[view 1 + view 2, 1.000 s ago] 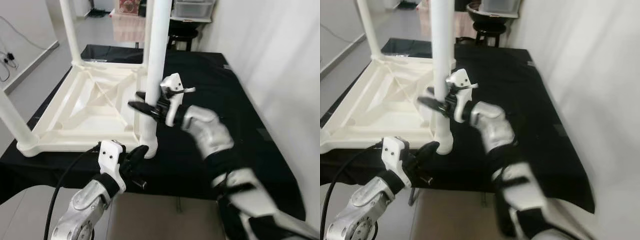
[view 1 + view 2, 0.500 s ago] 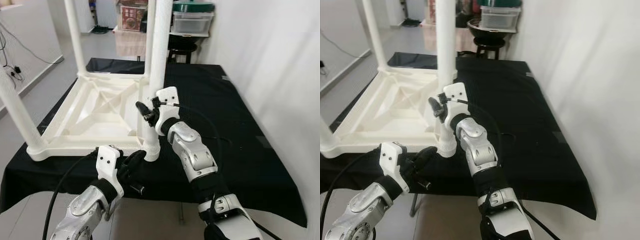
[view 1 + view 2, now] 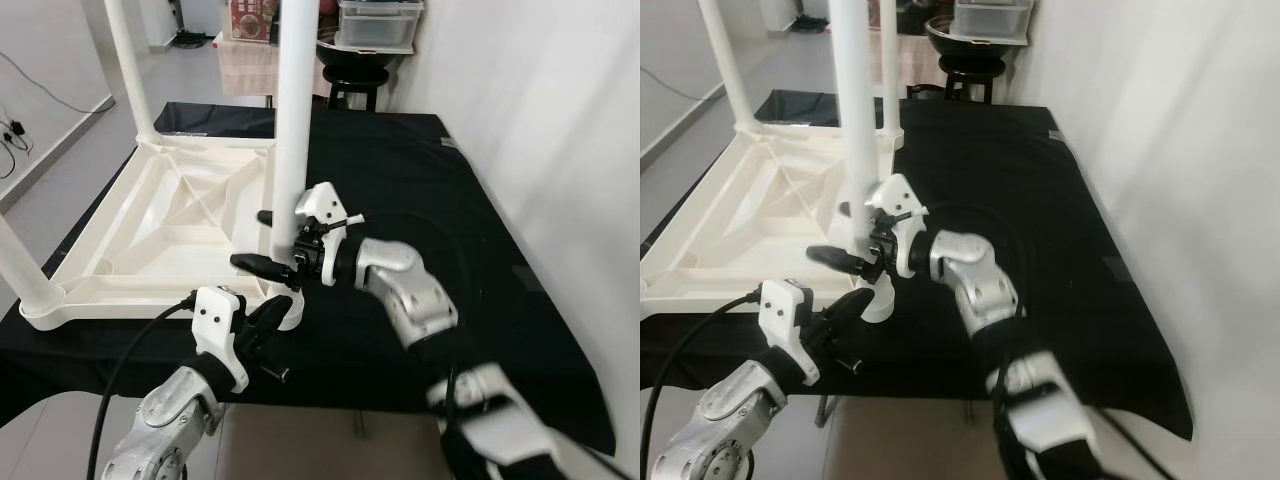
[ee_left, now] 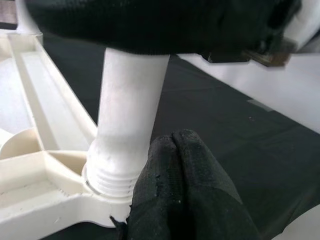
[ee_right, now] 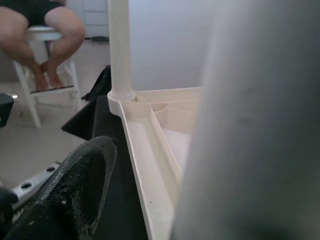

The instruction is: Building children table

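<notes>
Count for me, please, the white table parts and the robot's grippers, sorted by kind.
Upright table legs: 4
Upturned tabletop: 1
Grippers: 2, the left gripper and the right gripper
Total: 7

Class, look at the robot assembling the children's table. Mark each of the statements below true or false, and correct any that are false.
1. The white table lies upside down on a black cloth. True.
2. The right hand has its fingers spread around the nearest leg. True.
3. The left hand is wide open. False: its fingertips are pressed together, close to the threaded base of that leg.
4. The nearest leg lies flat on the cloth. False: it stands upright in the table's corner socket.
5. A clear storage box sits beyond the far end of the cloth. True.
6. The cloth is red. False: it is black.
</notes>
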Controlling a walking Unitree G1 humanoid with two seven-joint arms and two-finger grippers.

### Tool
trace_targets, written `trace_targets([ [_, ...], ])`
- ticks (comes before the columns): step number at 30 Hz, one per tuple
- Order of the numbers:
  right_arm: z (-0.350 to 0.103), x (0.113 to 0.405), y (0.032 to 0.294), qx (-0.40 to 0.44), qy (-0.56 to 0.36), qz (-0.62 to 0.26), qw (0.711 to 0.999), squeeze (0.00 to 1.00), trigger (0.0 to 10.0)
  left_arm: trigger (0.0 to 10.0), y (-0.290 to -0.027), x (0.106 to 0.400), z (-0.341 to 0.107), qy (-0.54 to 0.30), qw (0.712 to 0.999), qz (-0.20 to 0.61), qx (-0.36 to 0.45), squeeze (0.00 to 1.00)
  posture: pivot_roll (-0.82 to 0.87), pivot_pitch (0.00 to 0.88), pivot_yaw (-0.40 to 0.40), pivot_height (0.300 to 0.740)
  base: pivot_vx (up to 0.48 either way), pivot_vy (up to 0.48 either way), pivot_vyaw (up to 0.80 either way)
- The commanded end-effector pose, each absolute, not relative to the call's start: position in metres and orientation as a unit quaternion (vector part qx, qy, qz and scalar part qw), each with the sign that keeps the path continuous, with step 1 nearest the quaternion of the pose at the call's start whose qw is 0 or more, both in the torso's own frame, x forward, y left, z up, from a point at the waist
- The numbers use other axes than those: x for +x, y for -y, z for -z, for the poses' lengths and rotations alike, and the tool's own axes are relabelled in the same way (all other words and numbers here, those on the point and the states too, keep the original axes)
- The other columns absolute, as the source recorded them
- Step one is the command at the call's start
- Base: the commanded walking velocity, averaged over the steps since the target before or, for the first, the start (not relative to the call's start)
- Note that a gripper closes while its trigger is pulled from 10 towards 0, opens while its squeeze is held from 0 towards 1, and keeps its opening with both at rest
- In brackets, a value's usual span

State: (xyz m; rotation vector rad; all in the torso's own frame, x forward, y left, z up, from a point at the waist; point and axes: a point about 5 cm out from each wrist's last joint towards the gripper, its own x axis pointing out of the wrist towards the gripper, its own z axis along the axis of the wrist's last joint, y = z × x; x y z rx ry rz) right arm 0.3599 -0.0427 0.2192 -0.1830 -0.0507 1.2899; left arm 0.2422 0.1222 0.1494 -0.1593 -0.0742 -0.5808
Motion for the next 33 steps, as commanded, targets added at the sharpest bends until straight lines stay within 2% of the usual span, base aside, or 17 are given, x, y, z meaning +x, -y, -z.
trace_targets([
  [1,-0.219,0.364,0.044,-0.085,0.017,-0.606,0.79,0.0,10.0,10.0,-0.121,0.241,-0.146,0.029,0.955,0.285,-0.078,0.0,0.1,0.046,-0.087,0.74,0.0,0.0,0.0],
  [6,-0.224,0.368,0.045,-0.072,0.011,-0.617,0.784,0.0,10.0,10.0,-0.12,0.241,-0.146,0.03,0.955,0.285,-0.079,0.0,0.11,0.046,-0.093,0.74,0.0,0.0,0.0],
  [7,-0.224,0.368,0.046,-0.063,0.002,-0.635,0.77,0.0,2.6,10.0,-0.12,0.24,-0.147,0.03,0.955,0.285,-0.08,0.0,0.11,0.047,-0.096,0.74,0.0,0.0,0.0],
  [8,-0.224,0.368,0.046,-0.063,0.002,-0.635,0.77,0.0,2.6,10.0,-0.12,0.24,-0.147,0.03,0.955,0.285,-0.08,0.0,0.11,0.047,-0.096,0.74,0.0,0.0,0.0],
  [9,-0.224,0.368,0.047,-0.059,-0.007,-0.648,0.759,0.0,0.0,10.0,-0.119,0.24,-0.147,0.03,0.955,0.285,-0.081,0.0,0.11,0.049,-0.099,0.74,0.0,0.0,0.0],
  [10,-0.222,0.368,0.049,-0.057,-0.014,-0.66,0.749,0.0,0.0,10.0,-0.119,0.239,-0.147,0.031,0.955,0.284,-0.081,0.0,0.11,0.048,-0.099,0.74,0.0,0.0,0.0],
  [13,-0.218,0.368,0.053,-0.058,-0.026,-0.669,0.74,0.0,0.0,10.0,-0.12,0.236,-0.147,0.032,0.957,0.277,-0.078,0.0,0.11,0.051,-0.097,0.74,0.0,0.0,0.0],
  [18,-0.212,0.37,0.059,-0.057,-0.035,-0.66,0.748,0.0,0.0,10.0,-0.122,0.234,-0.147,0.033,0.961,0.266,-0.066,0.0,0.11,0.054,-0.092,0.74,0.0,0.0,0.0],
  [21,-0.196,0.376,0.081,-0.067,-0.061,-0.602,0.793,0.0,0.0,10.0,-0.128,0.229,-0.146,0.03,0.973,0.226,-0.027,0.0,0.1,0.066,-0.091,0.74,0.0,0.0,0.0],
  [23,-0.193,0.376,0.087,-0.073,-0.067,-0.588,0.803,0.0,0.0,10.0,-0.129,0.228,-0.146,0.029,0.976,0.217,-0.022,0.0,0.1,0.066,-0.091,0.74,0.0,0.0,0.0],
  [26,-0.166,0.371,0.109,-0.073,-0.119,-0.472,0.87,0.0,0.0,10.0,-0.134,0.211,-0.144,0.01,0.979,0.205,-0.011,0.0,0.08,0.096,-0.091,0.74,0.0,0.0,0.0],
  [29,-0.161,0.369,0.113,-0.074,-0.129,-0.448,0.882,0.0,0.0,10.0,-0.135,0.208,-0.143,0.006,0.979,0.205,-0.009,0.0,0.08,0.096,-0.091,0.74,0.0,0.0,0.0],
  [30,-0.15,0.36,0.111,-0.066,-0.133,-0.335,0.93,0.0,0.0,10.0,-0.135,0.201,-0.143,0.005,0.979,0.202,-0.011,0.0,0.06,0.115,-0.073,0.74,0.0,0.0,0.0],
  [32,-0.141,0.323,0.105,-0.058,-0.136,-0.227,0.963,0.0,0.0,10.0,-0.136,0.194,-0.144,0.009,0.98,0.196,-0.015,0.0,0.05,0.123,-0.06,0.74,0.0,0.0,0.0],
  [33,-0.141,0.313,0.101,-0.057,-0.131,-0.206,0.968,0.0,0.0,10.0,-0.135,0.195,-0.145,0.013,0.979,0.202,-0.019,0.0,0.05,0.116,-0.054,0.74,0.0,0.0,0.0],
])
